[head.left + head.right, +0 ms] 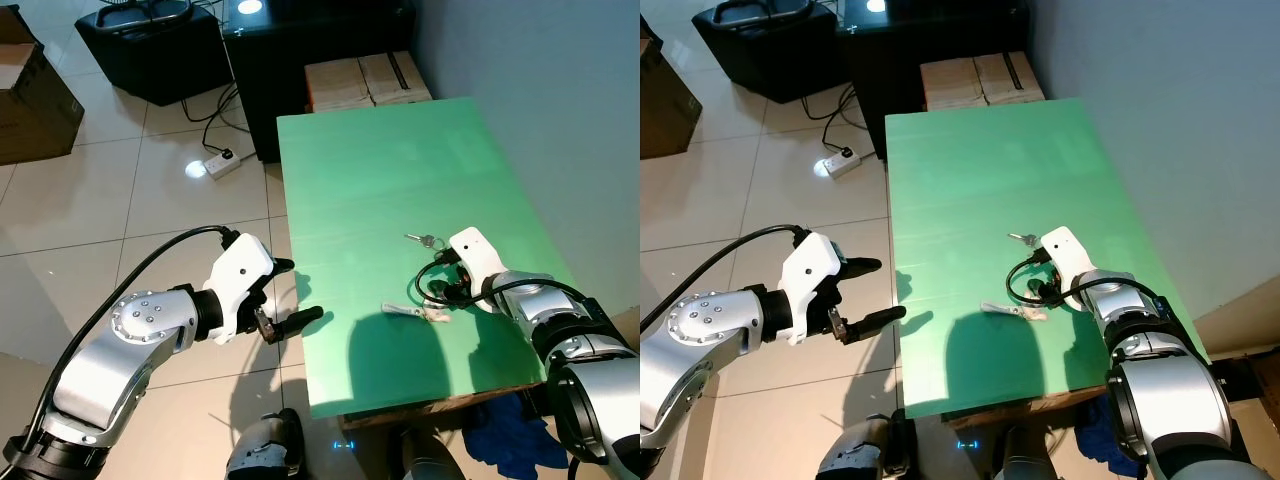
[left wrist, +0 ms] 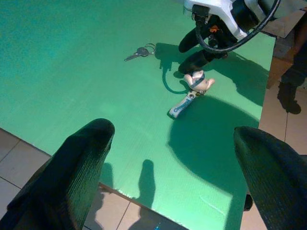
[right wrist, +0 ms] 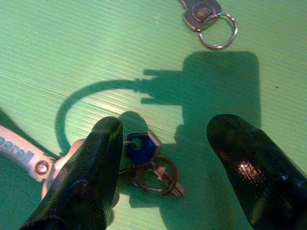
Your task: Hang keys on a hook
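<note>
— Keys [image 3: 146, 163] location?
— On the green desk [image 1: 380, 180], between the spread fingers of the right hand [image 3: 172, 158], ungripped. Left hand [image 1: 290, 300] open, off the desk edge.
— Handling?
— Light, loose, likely to slide; best pinched at the blue-capped key or white fob [image 1: 415, 312].

My green table [image 3: 72, 43]: matt, finely ribbed plastic. Key bunch [image 3: 148, 165]: metal, blue plastic head. Floor tiles [image 1: 130, 200], upper left: glossy.
</note>
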You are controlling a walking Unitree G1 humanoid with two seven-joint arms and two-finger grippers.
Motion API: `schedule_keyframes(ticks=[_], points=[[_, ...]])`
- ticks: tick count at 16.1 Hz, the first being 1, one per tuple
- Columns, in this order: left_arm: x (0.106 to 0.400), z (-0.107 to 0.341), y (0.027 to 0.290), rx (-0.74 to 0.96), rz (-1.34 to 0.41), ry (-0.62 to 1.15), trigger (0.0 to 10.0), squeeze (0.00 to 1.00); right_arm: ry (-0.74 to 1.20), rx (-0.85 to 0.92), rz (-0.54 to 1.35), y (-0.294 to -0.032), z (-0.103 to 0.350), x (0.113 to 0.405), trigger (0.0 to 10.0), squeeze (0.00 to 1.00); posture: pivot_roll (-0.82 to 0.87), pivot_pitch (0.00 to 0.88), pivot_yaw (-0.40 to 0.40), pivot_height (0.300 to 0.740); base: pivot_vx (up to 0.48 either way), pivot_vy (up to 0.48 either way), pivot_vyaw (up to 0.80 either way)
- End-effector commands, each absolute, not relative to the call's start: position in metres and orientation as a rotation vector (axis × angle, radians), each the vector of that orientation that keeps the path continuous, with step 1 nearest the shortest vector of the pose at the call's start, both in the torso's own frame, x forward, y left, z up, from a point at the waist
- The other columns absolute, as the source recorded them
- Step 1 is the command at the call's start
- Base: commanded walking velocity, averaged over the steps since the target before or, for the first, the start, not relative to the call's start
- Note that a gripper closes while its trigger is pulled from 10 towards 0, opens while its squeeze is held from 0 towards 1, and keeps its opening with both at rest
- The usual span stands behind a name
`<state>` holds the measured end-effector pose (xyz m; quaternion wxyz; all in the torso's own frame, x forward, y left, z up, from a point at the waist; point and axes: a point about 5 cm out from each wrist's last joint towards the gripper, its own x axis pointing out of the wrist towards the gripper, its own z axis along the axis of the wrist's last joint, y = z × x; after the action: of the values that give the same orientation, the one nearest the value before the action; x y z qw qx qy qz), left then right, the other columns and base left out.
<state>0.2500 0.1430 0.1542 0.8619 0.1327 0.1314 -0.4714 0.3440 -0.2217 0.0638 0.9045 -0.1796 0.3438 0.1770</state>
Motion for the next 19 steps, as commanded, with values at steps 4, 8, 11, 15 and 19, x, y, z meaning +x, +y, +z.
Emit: schedule_keyframes(ticks=[4,8,11,15,19], points=[[0.248,0.155,0.143,0.293,-1.009,0.283,10.0,0.0,0.735,-0.372,0.353,-0.222,0.055,0.338,10.0,0.0,0.01,0.244,0.086,0.74,0.0,0.0,0.0],[0.247,0.154,0.14,0.291,-1.009,0.28,10.0,0.0,0.652,-0.295,0.365,-0.223,0.07,0.347,10.0,0.0,-0.01,0.227,0.081,0.74,0.0,0.0,0.0],[0.247,0.153,0.138,0.288,-1.005,0.273,10.0,0.0,0.709,-0.321,0.517,-0.219,0.064,0.339,10.0,0.0,-0.02,0.207,0.073,0.74,0.0,0.0,0.0],[0.248,0.153,0.14,0.288,-1.0,0.272,10.0,0.0,0.725,-0.368,0.503,-0.223,0.059,0.336,10.0,0.0,-0.02,0.21,0.075,0.74,0.0,0.0,0.0],[0.246,0.152,0.141,0.287,-1.002,0.275,10.0,0.0,0.706,-0.351,0.457,-0.224,0.062,0.339,10.0,0.0,-0.02,0.205,0.074,0.74,0.0,0.0,0.0]])
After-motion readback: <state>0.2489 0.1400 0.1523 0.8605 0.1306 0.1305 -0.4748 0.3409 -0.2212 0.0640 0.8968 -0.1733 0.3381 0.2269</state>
